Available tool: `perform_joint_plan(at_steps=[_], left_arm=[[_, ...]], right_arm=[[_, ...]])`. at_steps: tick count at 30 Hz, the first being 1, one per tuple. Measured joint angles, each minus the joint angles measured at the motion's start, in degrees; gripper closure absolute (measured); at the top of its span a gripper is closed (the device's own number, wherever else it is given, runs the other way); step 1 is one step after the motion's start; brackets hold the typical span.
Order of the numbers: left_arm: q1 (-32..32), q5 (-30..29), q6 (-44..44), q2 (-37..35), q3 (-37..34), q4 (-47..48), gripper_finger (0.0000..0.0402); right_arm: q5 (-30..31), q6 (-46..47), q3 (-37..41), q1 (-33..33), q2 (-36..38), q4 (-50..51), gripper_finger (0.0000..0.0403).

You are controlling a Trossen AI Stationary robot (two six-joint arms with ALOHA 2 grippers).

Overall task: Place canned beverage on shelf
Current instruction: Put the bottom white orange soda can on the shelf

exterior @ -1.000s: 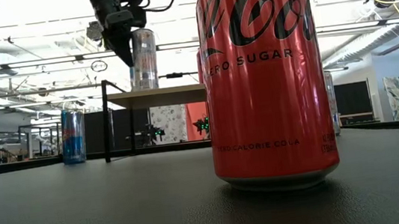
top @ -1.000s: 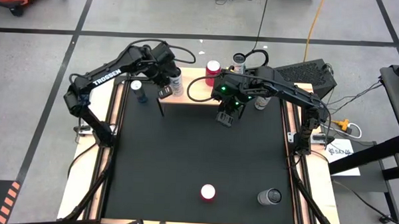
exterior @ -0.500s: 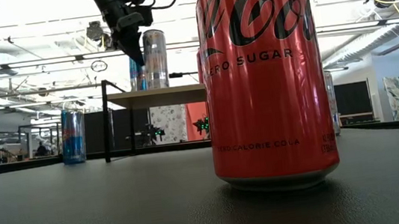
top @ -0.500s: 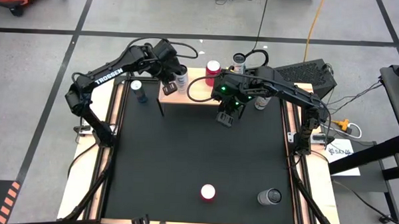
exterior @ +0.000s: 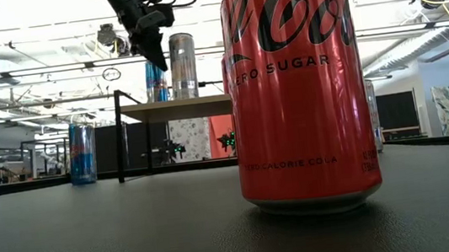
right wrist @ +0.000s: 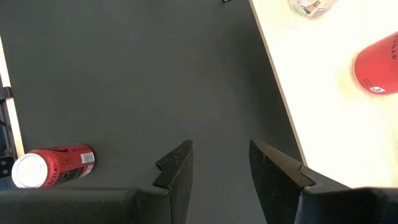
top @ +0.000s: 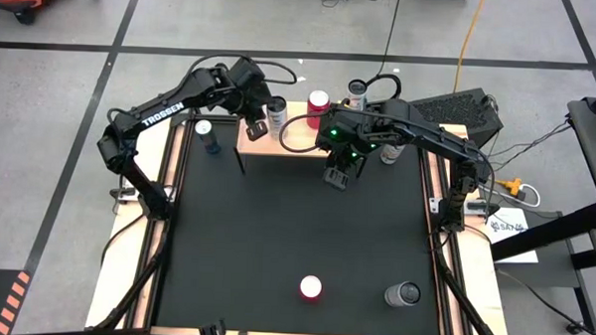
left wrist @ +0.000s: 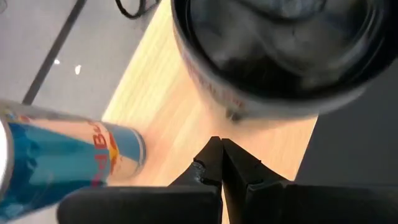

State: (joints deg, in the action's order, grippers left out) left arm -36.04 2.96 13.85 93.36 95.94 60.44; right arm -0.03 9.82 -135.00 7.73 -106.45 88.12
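We are hovering our left fingers (top: 252, 132), pressed together, over the shelf (top: 297, 138); the upright silver can (top: 276, 113) is standing, just pushed along the shelf, at two o'clock.

Glossy metal can (exterior: 299, 92); matt light-wood shelf (exterior: 176, 109).

One camera looks straight down on the whole black-topped desk (top: 296, 237), another sits at desk level just behind a red cola can (exterior: 300, 92) facing the small light-wood shelf (exterior: 176, 109) both share, and the wrist cameras look closely down past their arms' fingers.
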Motion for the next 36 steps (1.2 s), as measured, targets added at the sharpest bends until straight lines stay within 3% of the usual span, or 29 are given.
perform_joint_plan(at_steps=[8,22,27,36], left_arm=[[1.5,0.0,-1.5,0.0,0.0,13.2,0.0401],[9.1,0.0,0.5,0.0,0.0,7.9,0.0401],[10.4,3.0,4.7,0.2,0.0,4.6,0.0401],[10.6,3.2,6.6,0.4,0.0,-1.0,0.0401]], right_arm=[[0.0,0.0,0.0,0.0,0.0,0.0,0.0259],[0.0,0.4,0.0,0.0,0.0,-0.2,0.0259],[0.0,0.4,0.0,0.0,0.0,-0.2,0.0259],[0.0,0.0,0.0,0.0,0.0,-0.2,0.0259]])
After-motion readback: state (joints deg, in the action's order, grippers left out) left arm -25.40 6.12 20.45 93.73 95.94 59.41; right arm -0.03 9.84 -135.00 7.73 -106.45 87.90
